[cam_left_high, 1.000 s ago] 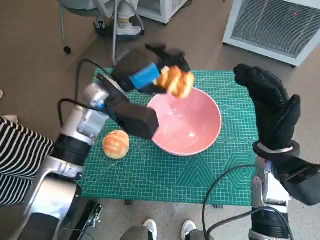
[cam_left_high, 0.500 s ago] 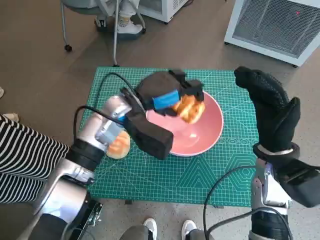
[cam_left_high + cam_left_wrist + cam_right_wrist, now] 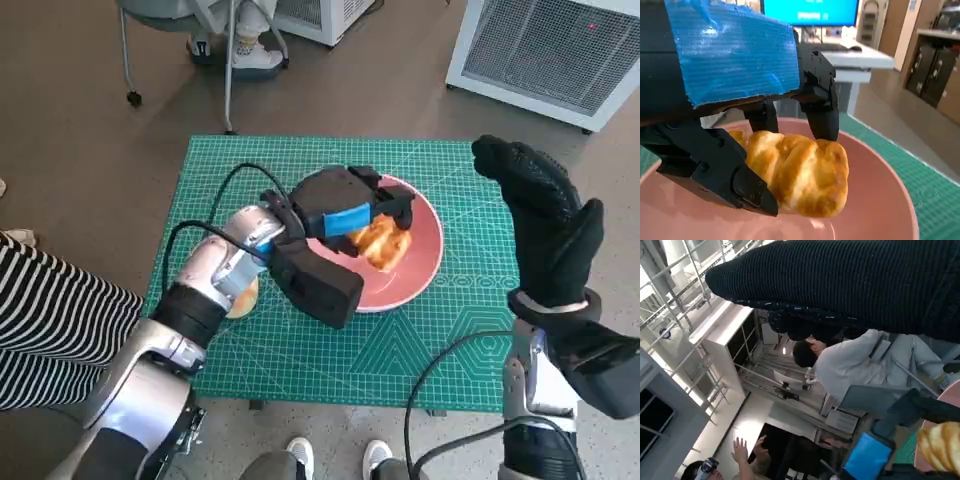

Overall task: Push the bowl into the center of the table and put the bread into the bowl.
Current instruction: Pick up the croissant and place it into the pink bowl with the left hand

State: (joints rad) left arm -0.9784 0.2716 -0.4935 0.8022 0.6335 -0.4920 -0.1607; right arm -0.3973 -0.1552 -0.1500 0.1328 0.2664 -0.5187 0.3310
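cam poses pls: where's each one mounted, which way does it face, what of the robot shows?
Head: looks steeply down at mat; both arms show.
Left wrist: behind left hand, facing bread over bowl.
Right wrist: behind right hand, facing the room and a person.
Shared: all three show bread and bowl.

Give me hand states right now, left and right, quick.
Left hand: holding the bread over the pink bowl.
Right hand: open, raised upright beside the bowl, holding nothing.
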